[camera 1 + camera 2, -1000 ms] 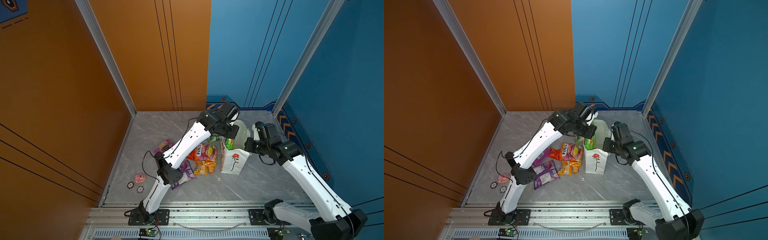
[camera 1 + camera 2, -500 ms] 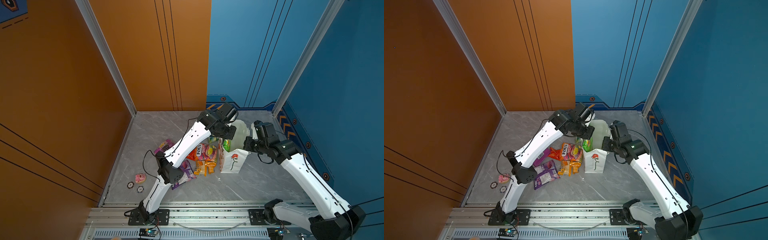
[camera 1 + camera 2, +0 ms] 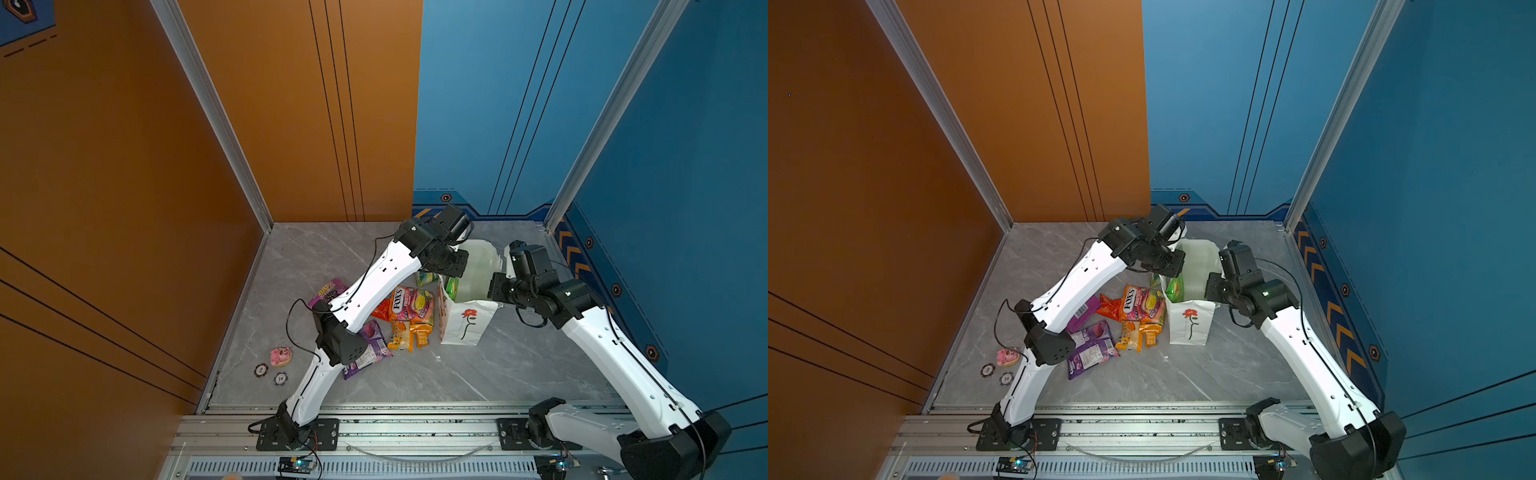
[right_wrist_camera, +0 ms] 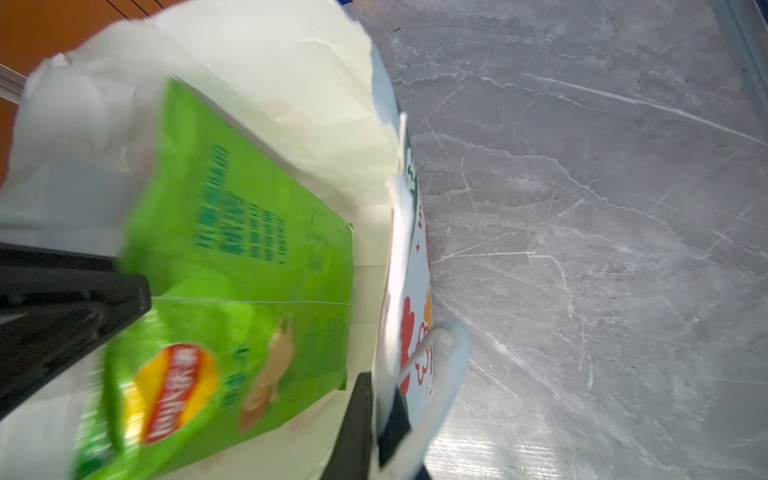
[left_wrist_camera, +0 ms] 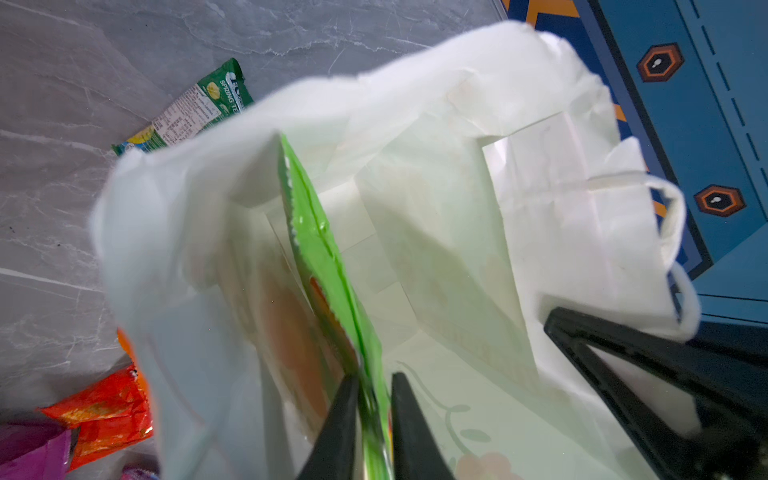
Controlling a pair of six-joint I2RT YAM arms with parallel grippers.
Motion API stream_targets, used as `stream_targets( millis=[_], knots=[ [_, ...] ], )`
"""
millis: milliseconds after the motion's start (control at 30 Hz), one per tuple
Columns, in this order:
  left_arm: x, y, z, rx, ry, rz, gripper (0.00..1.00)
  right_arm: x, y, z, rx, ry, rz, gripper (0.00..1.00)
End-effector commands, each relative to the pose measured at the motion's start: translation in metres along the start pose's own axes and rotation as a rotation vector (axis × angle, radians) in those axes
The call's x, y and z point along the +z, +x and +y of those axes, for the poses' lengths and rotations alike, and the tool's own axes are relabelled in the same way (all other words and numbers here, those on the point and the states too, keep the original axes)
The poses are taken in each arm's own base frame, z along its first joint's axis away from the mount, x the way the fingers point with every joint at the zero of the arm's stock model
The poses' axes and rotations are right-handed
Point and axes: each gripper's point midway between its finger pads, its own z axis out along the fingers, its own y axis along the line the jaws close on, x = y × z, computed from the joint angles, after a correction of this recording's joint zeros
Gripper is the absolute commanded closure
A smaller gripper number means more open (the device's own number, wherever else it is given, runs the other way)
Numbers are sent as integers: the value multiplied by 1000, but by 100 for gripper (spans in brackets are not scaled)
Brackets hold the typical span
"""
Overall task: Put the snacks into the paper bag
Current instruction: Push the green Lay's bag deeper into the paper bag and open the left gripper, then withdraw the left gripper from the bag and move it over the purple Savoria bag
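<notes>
Across the grey counter (image 3: 415,386) the two arms meet over the paper bag (image 3: 465,328), which stands upright well clear of the far wall with its mouth open. The right jaws are closed tight on the bag's rim beside a cord handle (image 4: 462,353) and hold that side open. The left jaws reach into the mouth from the opposite side, only narrowly apart, with the top edge of the large green packet (image 5: 328,266) between them. Whether they pinch it or have let go cannot be told.

That packet is inside the bag, on edge, leaning on the inner wall with its top near the rim. The other snacks lie on the counter just beside the bag, among them the FOX'S packet (image 3: 409,303) and the small green packet (image 5: 187,112).

The likely failure is the withdrawal. Crinkly film could cling to a jaw and ride back out. The left jaws could also snag the thin paper wall and tip the bag, which is pinned at one rim only.
</notes>
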Motion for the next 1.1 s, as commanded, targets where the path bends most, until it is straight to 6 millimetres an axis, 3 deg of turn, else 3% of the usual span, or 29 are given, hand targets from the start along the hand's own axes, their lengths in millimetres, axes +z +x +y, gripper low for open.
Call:
stream_targets(
  millis=[0,233,367,467,633,867,967,1067],
  knots=[
    [-15,-10,3,17,-14,-48,73,-9,-10,-4,-4,18,-45,93],
    [-40,-23,-2,34,-2,-122,63,-12,-12,-12,23,18,-52,93],
    [-76,-23,-21,112,60,-172,52,-16,-14,-17,34,13,-58,93],
    [-107,-25,-14,137,19,-231,47,-19,-15,-27,42,29,-66,94],
    [-128,-23,3,155,-47,-290,43,-26,-23,-45,72,53,-70,93],
    [-141,-20,49,52,-111,-387,38,-39,-26,-72,118,115,-85,94],
    [-145,-12,83,-43,-143,-426,36,-45,-29,-81,133,150,-95,93],
    [-145,2,126,-184,-163,-454,33,-49,-34,-78,120,159,-110,93]
  ],
)
